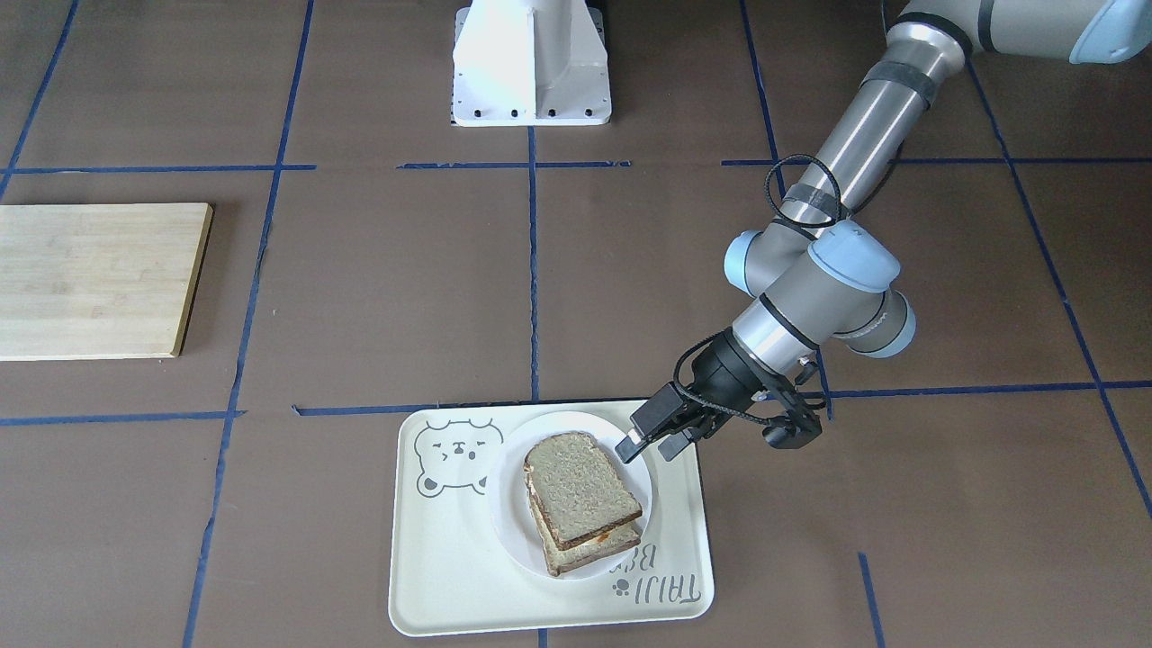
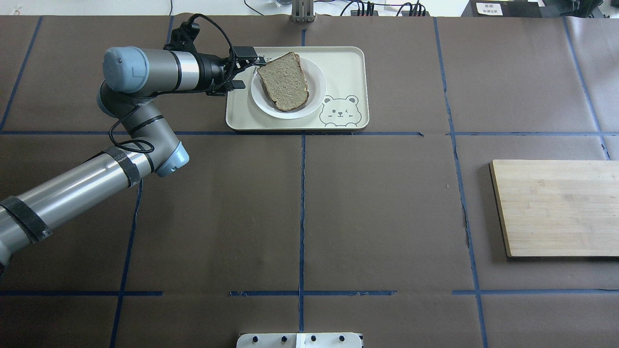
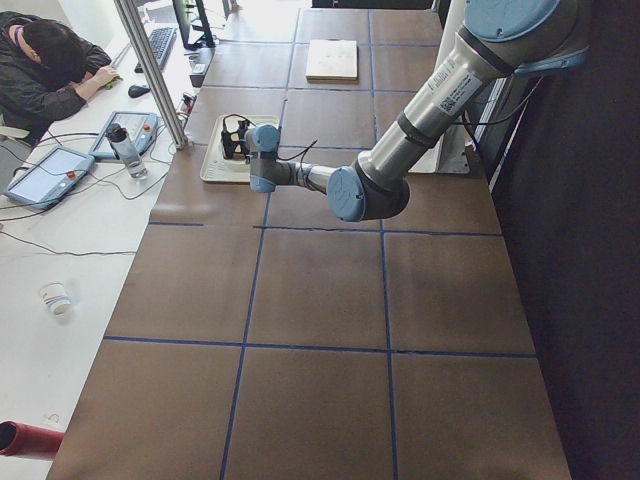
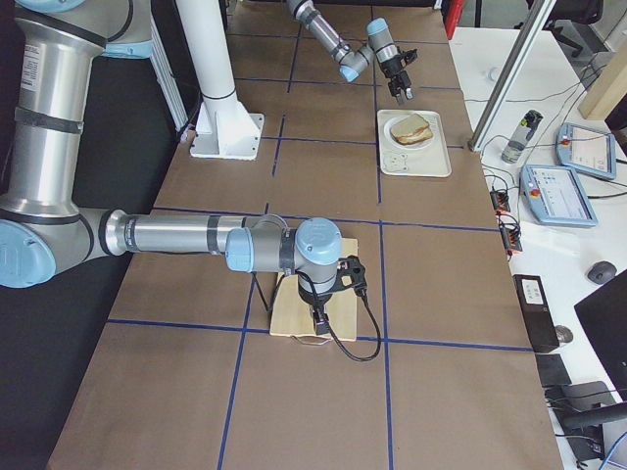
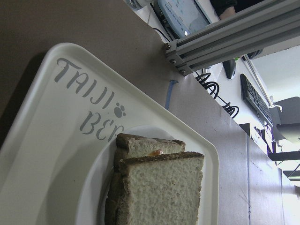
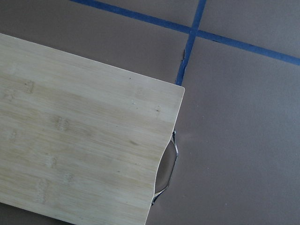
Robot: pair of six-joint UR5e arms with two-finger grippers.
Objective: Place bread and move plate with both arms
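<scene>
Bread (image 1: 580, 486) already lies on the plate (image 1: 508, 506), stacked on a second slice (image 1: 576, 558) with a streak of orange showing between them, so you can judge the placing step as good as done. The plate sits on the bear tray (image 1: 450, 567), at the worktop (image 1: 378, 297) edge far from the robot. Your left end effector (image 1: 646, 450) hangs at the plate's rim on the left arm's side, fingers spread and holding nothing. One fingertip (image 2: 261, 60) is close by the bread's corner, but it touches neither plate nor slice. Your right end effector (image 4: 317, 318) hovers over the wooden board (image 1: 90, 279), well apart from the tray. It shows only in the side view, so you cannot tell whether its fingers are spread or closed. The step in hand looks like the change from placing to moving the plate. The next move probably calls for you to bring the right arm across to the rim opposite the left one, with each end effector taking the thin white edge and not the bread. Then raise both sides together and level: the top slice sits slightly askew on the lower one and could slide if the plate tips. The board may be the goal, though nothing here confirms it.
</scene>
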